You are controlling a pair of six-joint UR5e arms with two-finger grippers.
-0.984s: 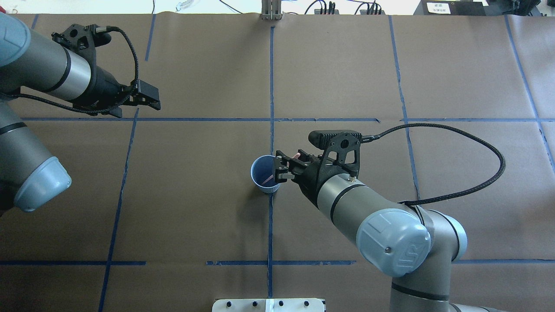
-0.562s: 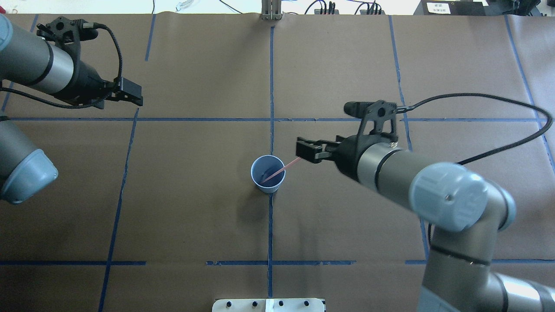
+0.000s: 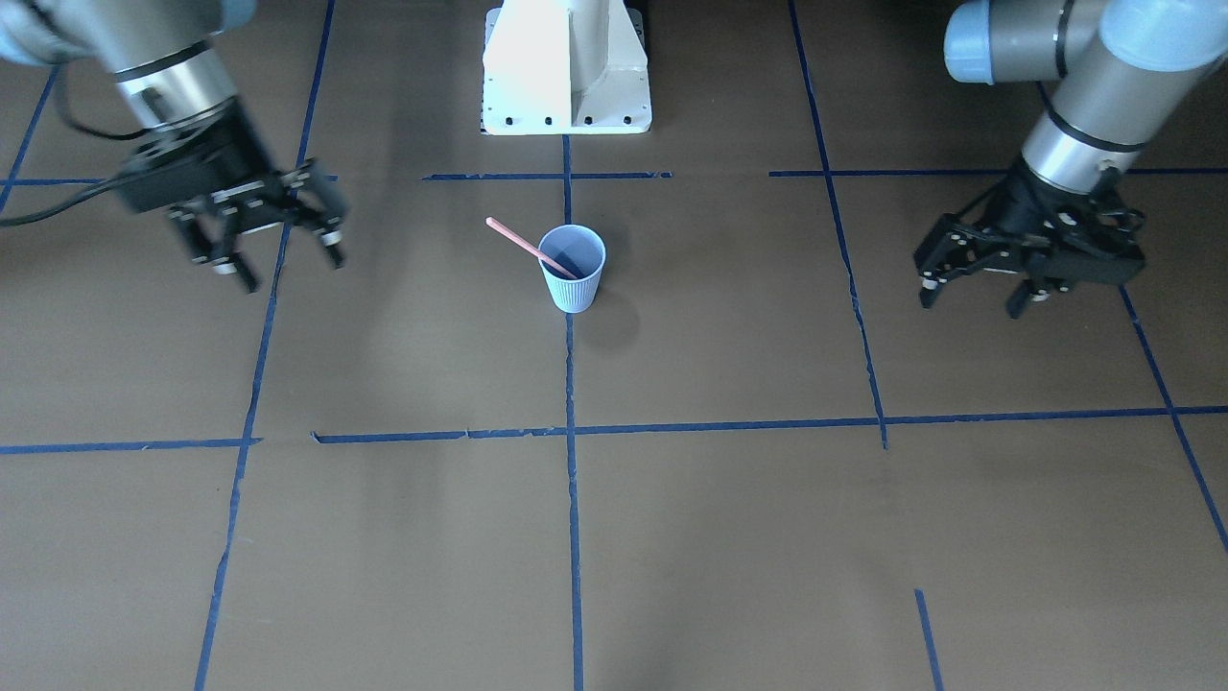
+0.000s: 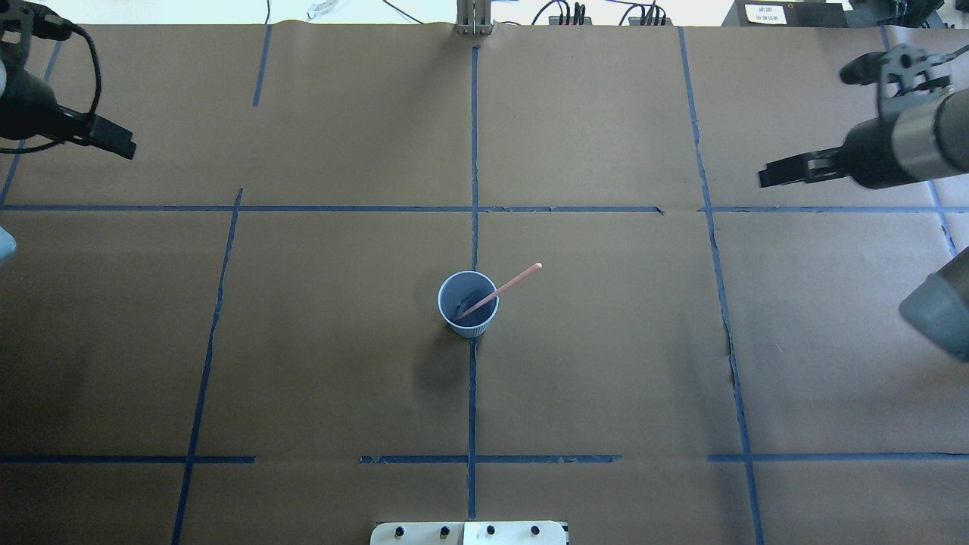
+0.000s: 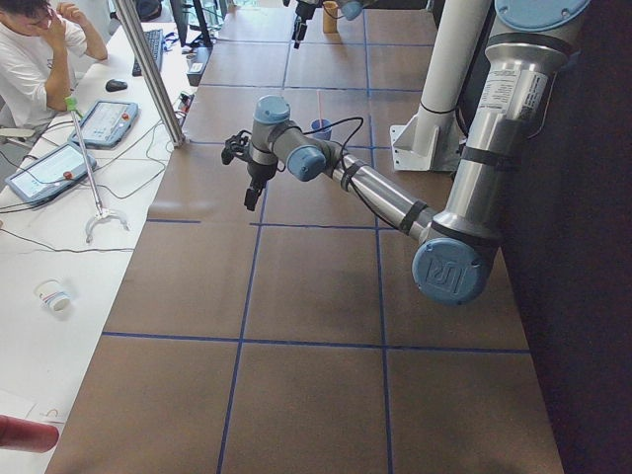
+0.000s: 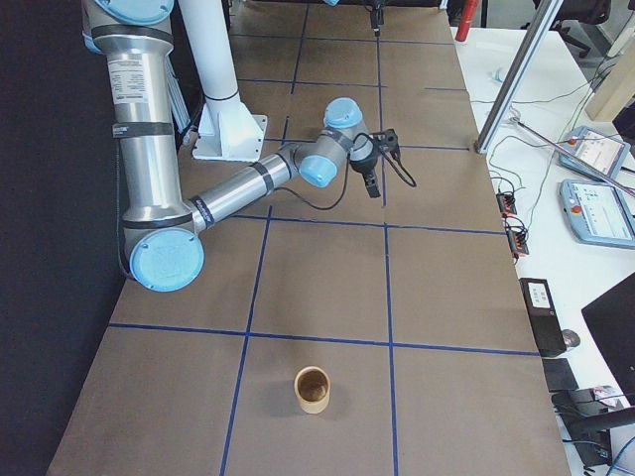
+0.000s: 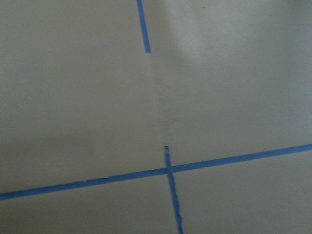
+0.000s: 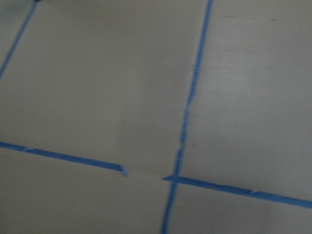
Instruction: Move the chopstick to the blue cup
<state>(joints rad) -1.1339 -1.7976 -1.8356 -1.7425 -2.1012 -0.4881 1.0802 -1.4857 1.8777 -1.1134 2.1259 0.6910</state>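
The pale blue ribbed cup [image 4: 468,304] stands upright at the table's middle on a tape line; it also shows in the front-facing view [image 3: 573,269]. The pinkish chopstick [image 4: 506,285] leans inside it, its upper end sticking out over the rim toward the robot's right [image 3: 518,240]. My right gripper [image 3: 288,269] is open and empty, far to the cup's right [image 4: 764,178]. My left gripper [image 3: 971,302] is open and empty, far to the cup's left at the table's back corner [image 4: 121,145]. Both wrist views show only brown paper and blue tape.
The white robot base plate [image 3: 566,67] sits at the near table edge in front of the cup. A brown paper cup [image 6: 313,389] stands near the table's right end. An operator [image 5: 39,39] sits at a side desk beyond the back edge.
My right gripper has let go of the chopstick and drawn back far to the right. The chopstick now leans in the blue cup. My left arm has drawn back to the left.
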